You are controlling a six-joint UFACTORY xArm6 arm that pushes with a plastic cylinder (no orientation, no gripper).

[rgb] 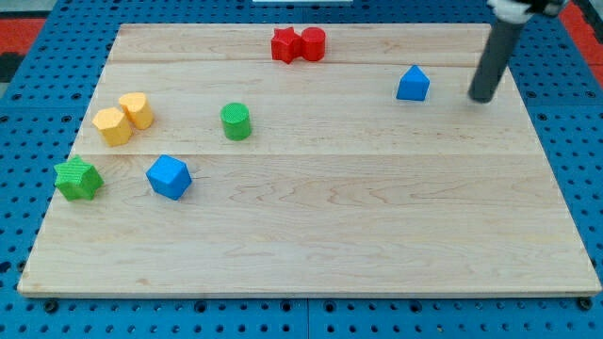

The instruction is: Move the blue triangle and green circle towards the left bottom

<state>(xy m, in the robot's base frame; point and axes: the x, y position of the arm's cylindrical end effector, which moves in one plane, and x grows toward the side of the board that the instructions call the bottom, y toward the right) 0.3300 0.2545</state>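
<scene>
The blue triangle point(413, 84) sits at the view's upper right of the wooden board. The green circle point(236, 121) stands left of the board's middle, in the upper half. My tip point(482, 96) is down on the board a short way to the right of the blue triangle, apart from it, and far to the right of the green circle.
Two red blocks point(298, 44) touch each other at the top edge. Two yellow blocks point(123, 118) sit together at the left. A green star point(77, 179) and a blue cube point(170, 176) lie at the lower left. The wooden board point(311, 235) lies on a blue pegboard.
</scene>
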